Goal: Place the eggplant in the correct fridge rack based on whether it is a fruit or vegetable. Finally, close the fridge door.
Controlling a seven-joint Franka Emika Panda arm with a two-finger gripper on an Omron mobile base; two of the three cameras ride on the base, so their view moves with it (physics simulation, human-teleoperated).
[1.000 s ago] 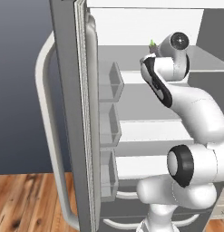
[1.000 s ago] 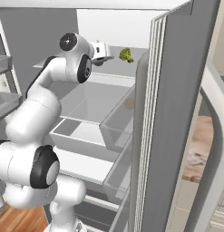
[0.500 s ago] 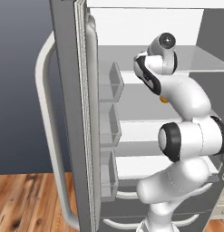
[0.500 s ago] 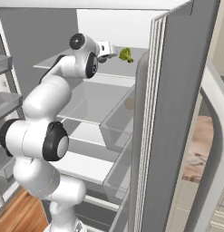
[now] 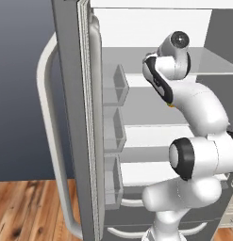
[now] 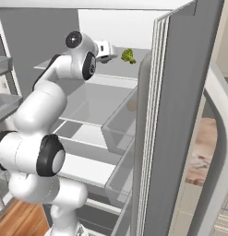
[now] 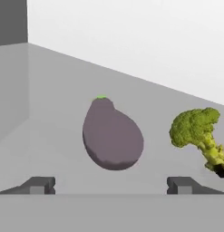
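The hand [image 7: 111, 186] stands wide, its two dark fingertips [image 7: 38, 185] far apart at the bottom of the hand view and closed on nothing. Between and just beyond them lies one eggplant [image 7: 112, 137], resting on the fridge rack [image 7: 50, 113] and clear of both tips. It is a smooth, pear-shaped lump, dull greyish purple in this light, narrow at the far end where a small bright green spot marks the stem, and broad and rounded toward the camera. To its right on the same shelf lies one broccoli floret [image 7: 198, 131], apart from the eggplant, with a bushy green head and a pale yellow-green stalk pointing down and to the right. The rack runs back to a plain white rear wall and a grey side wall at the left. The right base view shows the hand [image 6: 110, 49] from the side, reaching in over the top shelf with the broccoli floret [image 6: 128, 56] just beyond it; the eggplant is hidden there. That view also shows the lower shelves and the open fridge door [image 6: 180, 120] edge-on. In the left base view the white arm [image 5: 193, 113] blocks the hand, but three clear door bins [image 5: 113, 87], stacked one above another, and the door's long curved handle [image 5: 49, 136] are plain to see.
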